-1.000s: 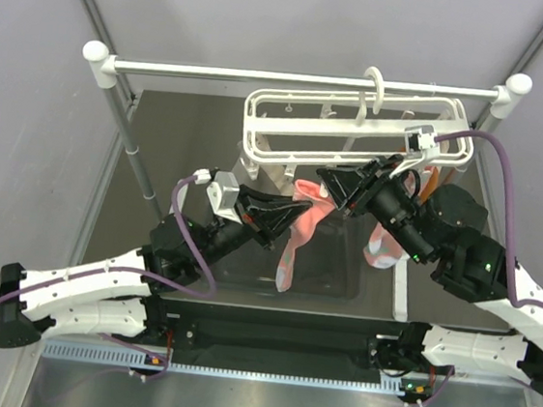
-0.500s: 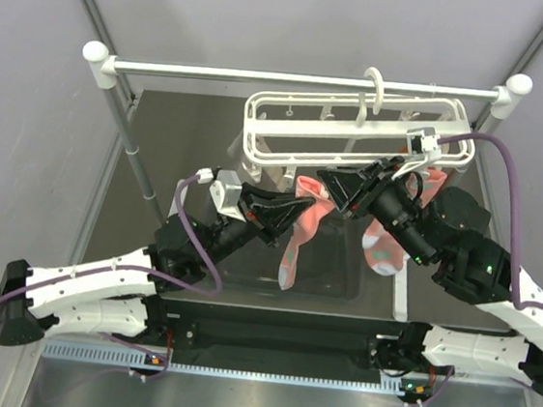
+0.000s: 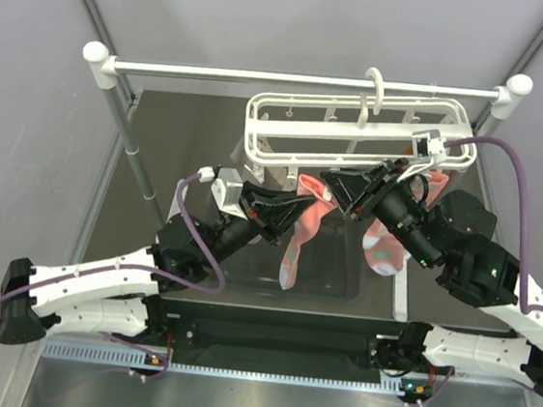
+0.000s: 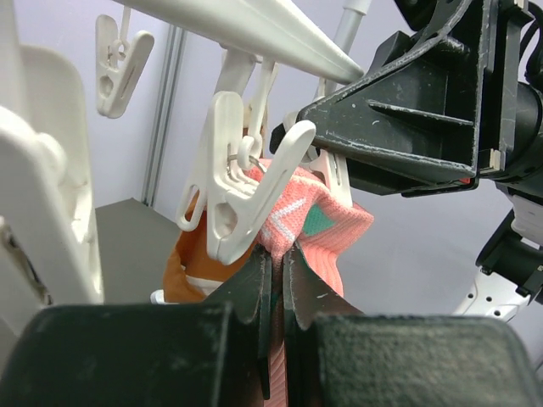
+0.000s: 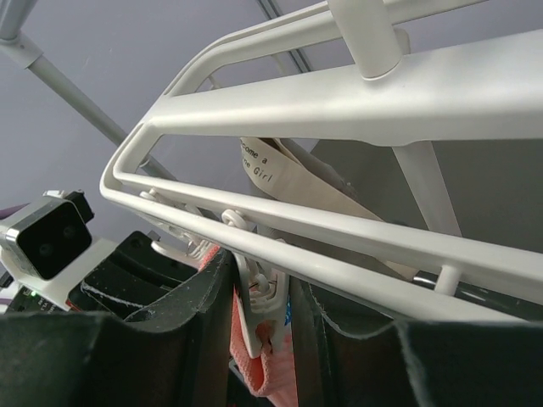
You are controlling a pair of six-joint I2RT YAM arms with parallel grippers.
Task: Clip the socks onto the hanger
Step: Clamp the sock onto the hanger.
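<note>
The white hanger [image 3: 357, 125] hangs by its hook from the metal rail. My left gripper [image 3: 295, 211] is shut on the top edge of one pink sock [image 3: 293, 245], which hangs below it. In the left wrist view the fingertips [image 4: 263, 271] pinch the sock [image 4: 314, 225] right under a white clip [image 4: 233, 195]. My right gripper [image 3: 336, 186] closes around that clip [image 5: 271, 297] from both sides, under the hanger rails [image 5: 339, 110], with the pink sock edge [image 5: 267, 373] at the clip's lower end. The second sock [image 3: 384, 246] hangs at the right.
The metal rail with white ball ends [image 3: 265, 77] runs across the back on grey posts. A beige printed cloth strip [image 5: 280, 170] and a rust-orange cloth [image 4: 182, 271] hang from the hanger. Another clip [image 4: 114, 64] dangles at the left. A dark tray [image 3: 333, 268] lies below.
My left gripper has held the sock almost still by the clip. My right gripper has barely moved. The second sock has swung a little.
</note>
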